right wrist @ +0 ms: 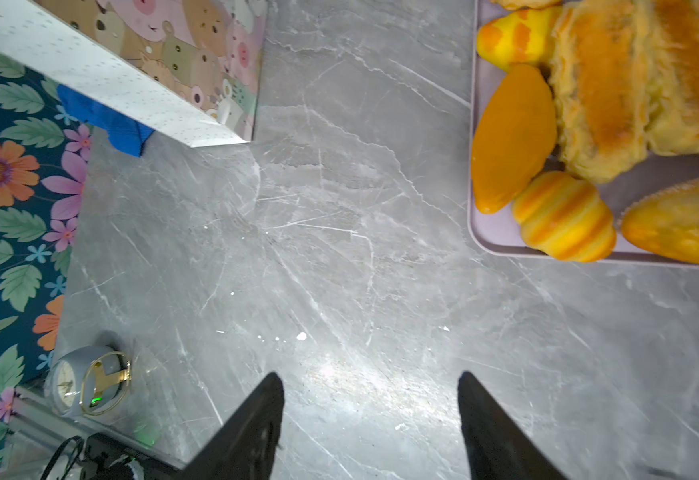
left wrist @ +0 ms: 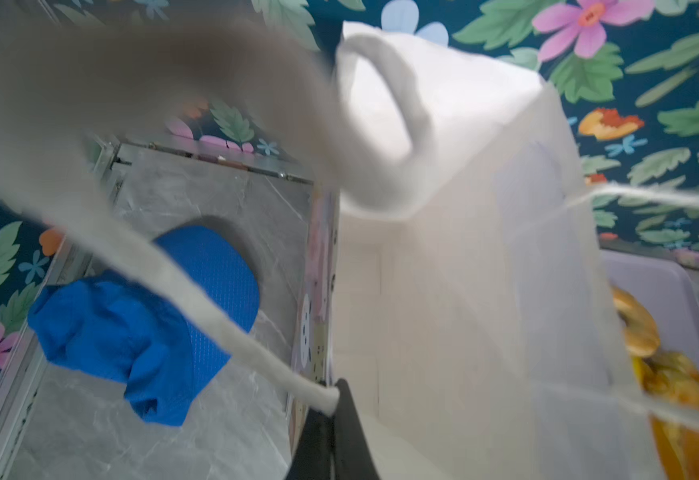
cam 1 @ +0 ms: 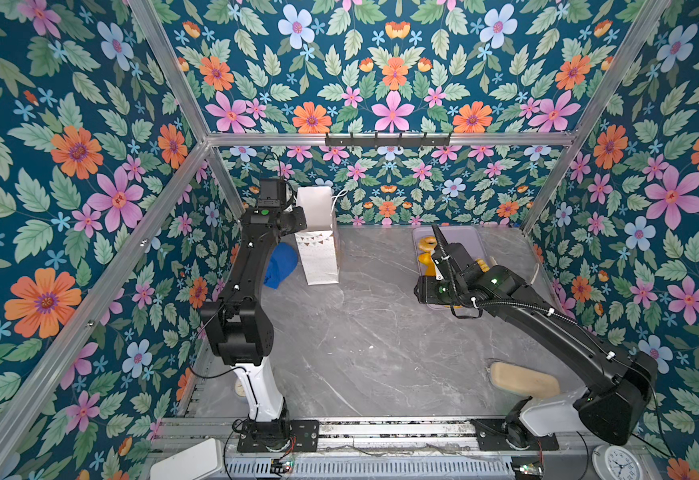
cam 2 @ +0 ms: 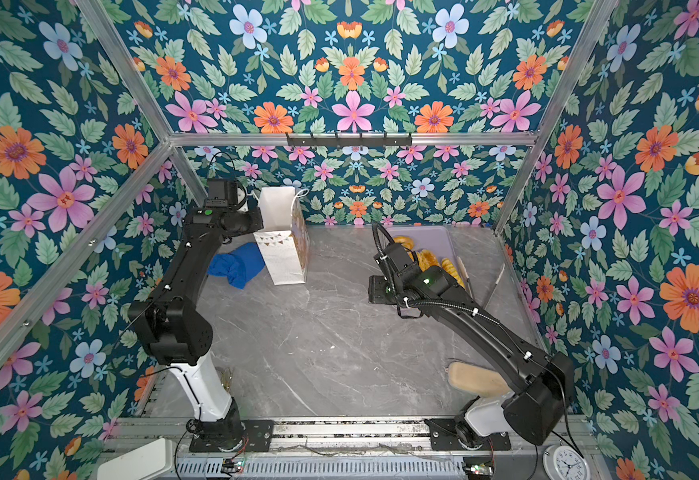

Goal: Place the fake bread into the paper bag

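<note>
Grey marble tabletop (cam 1: 381,353) is carrying everything. The paper bag (cam 1: 318,253) is standing upright at its back, and my left claw (left wrist: 335,415) is pinching shut on the bag's rim. The lilac tray (cam 1: 466,237) is holding the fake bread (right wrist: 514,137), well apart from the bag. My right claw (right wrist: 370,376) is hovering wide and empty beside that tray. I am judging that pulling the rim sideways risks tipping or tearing the bag.
</note>
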Available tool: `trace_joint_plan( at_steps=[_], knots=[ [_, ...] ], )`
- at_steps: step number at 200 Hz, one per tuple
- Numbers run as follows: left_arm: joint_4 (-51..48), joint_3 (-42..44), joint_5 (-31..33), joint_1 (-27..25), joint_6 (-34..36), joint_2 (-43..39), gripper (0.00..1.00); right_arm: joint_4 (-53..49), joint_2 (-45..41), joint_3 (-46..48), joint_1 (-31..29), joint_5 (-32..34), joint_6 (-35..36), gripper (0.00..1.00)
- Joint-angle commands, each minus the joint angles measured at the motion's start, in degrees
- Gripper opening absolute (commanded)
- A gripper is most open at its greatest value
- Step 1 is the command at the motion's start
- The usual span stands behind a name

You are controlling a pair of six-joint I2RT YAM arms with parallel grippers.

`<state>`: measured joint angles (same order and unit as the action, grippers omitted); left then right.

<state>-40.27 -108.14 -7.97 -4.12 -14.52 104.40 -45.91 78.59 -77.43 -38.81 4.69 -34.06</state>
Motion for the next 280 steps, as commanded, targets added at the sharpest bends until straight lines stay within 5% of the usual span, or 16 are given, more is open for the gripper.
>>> trace_joint_plan(
  at_steps=[1,105,174,202,210,280],
  knots=[
    [3.3,6.1,-5.3,0.0,-2.8,-5.7,0.0,3.8,-3.2,2.7,0.1,0.4,0.0,0.7],
    [-4.9,32.2,-9.4,0.0,-6.6,-37.5,0.0,4.7,-0.9,-0.1,0.2,-9.2,5.8,0.67],
    [-7.9,40.2,-8.4,0.0,-7.1,-44.9,0.0,3.8,6.1,-3.6,0.1,-7.5,4.8,0.58],
    [-9.6,38.8,-6.7,0.0,-7.3,-45.9,0.56,2.0,9.8,-6.3,0.2,-3.1,5.4,0.55],
    [-9.7,38.3,-6.5,0.0,-7.3,-46.2,0.65,1.3,11.1,-7.5,0.2,-1.9,5.7,0.54],
    [-11.9,36.0,0.5,0.0,-7.8,-49.8,0.82,-0.1,18.7,-10.8,1.0,0.0,8.4,0.53]
  ],
)
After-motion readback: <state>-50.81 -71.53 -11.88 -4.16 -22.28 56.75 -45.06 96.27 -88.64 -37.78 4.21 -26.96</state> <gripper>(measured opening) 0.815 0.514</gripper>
